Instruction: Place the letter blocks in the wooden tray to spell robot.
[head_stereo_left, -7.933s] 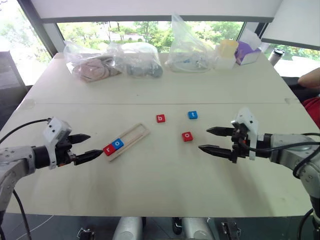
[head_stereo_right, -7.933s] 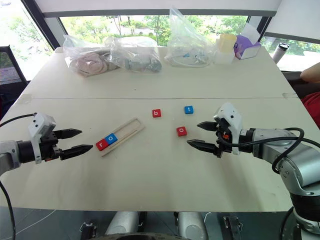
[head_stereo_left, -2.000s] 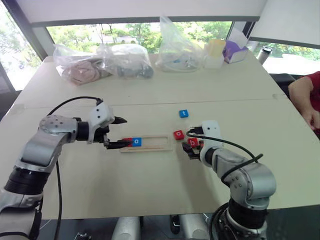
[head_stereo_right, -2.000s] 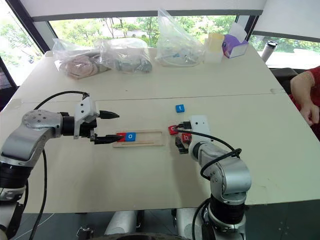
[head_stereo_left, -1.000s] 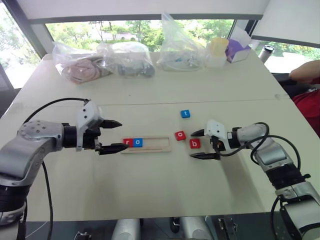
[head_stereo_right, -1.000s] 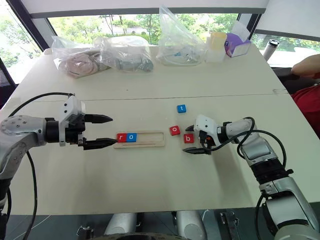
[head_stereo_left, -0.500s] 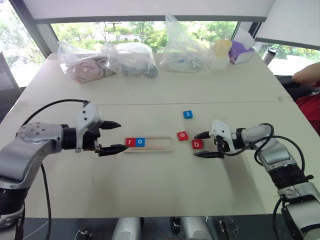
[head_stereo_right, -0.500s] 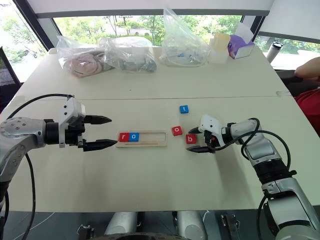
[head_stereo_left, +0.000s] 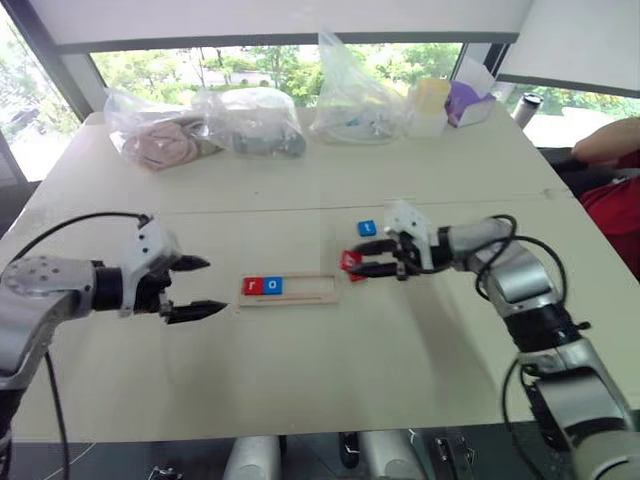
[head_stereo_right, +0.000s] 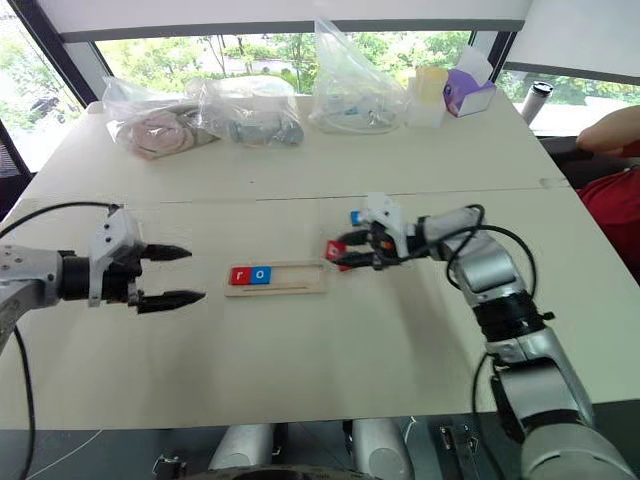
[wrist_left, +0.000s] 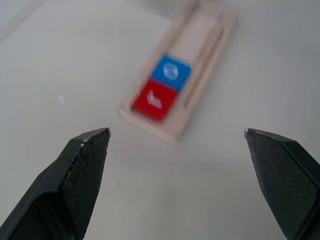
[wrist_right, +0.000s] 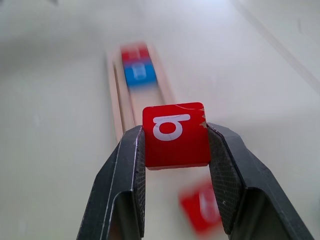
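The left pincer (head_stereo_left: 185, 288) waits spread wide, low over the surface (head_stereo_left: 330, 370), likely clear of the tray (head_stereo_left: 310, 290), which lies flat with r and o already at its left end. The right pincer (wrist_right: 175, 137) clamps the red b block (wrist_right: 175, 134) above the tray's empty end, probably for the third slot. Beyond lies the blue t block (head_stereo_left: 367, 228).

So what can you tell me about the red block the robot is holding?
The red b block is a small, flat square tile, glossy like painted wood or plastic, with one white letter b on its face. The right hand is shut on it, one black finger pressing each opposite edge. It is lifted off the table, near the empty end of the wooden tray, with another red block lying on the table beneath it.
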